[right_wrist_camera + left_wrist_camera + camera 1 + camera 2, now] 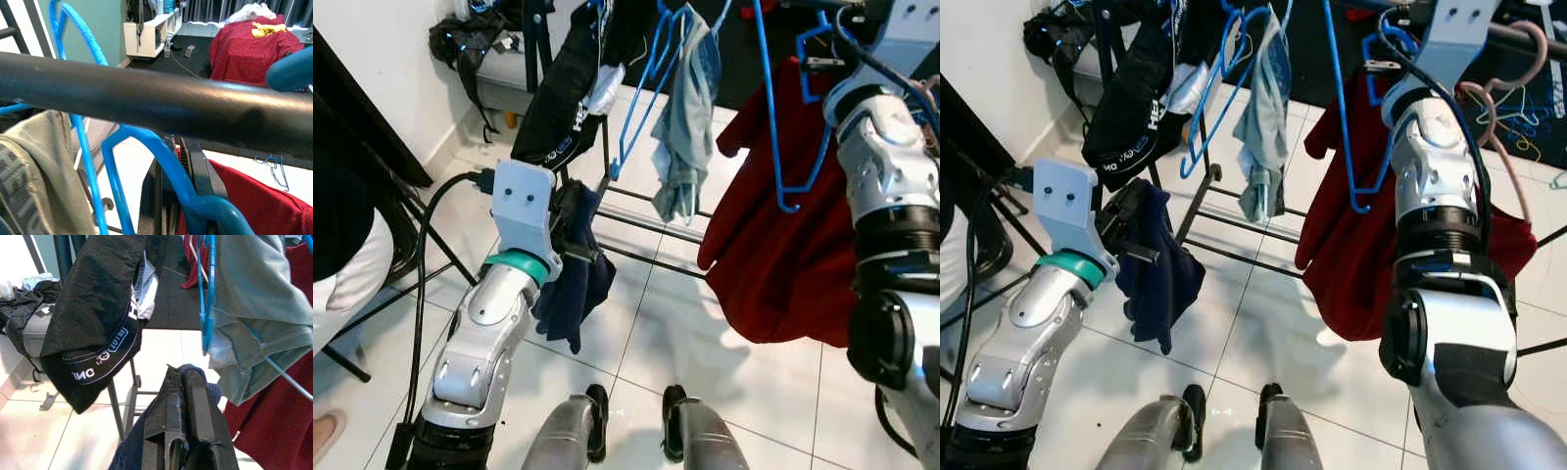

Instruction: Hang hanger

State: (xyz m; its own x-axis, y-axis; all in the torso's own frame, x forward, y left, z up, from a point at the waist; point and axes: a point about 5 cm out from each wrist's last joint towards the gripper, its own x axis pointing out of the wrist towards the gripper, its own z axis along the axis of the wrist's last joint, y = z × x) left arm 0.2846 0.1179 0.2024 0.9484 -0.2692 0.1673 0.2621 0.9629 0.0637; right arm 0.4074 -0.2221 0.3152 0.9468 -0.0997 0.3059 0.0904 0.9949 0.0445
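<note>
Right gripper (178, 161) slightly open behind blue hanger (146, 147) under rail (146, 98); left gripper (188, 382) clamping navy cloth (573, 294).

Black shorts (93, 328): they hang over the rack's dark post (62, 254). White letters run along the waistband and up one side.
Waistband letters (105, 355): they are upside down and bent by the folds. No whole word can be read.
Side letters (1154, 116): one big white "H" is clear. The rest is folded away.
</note>
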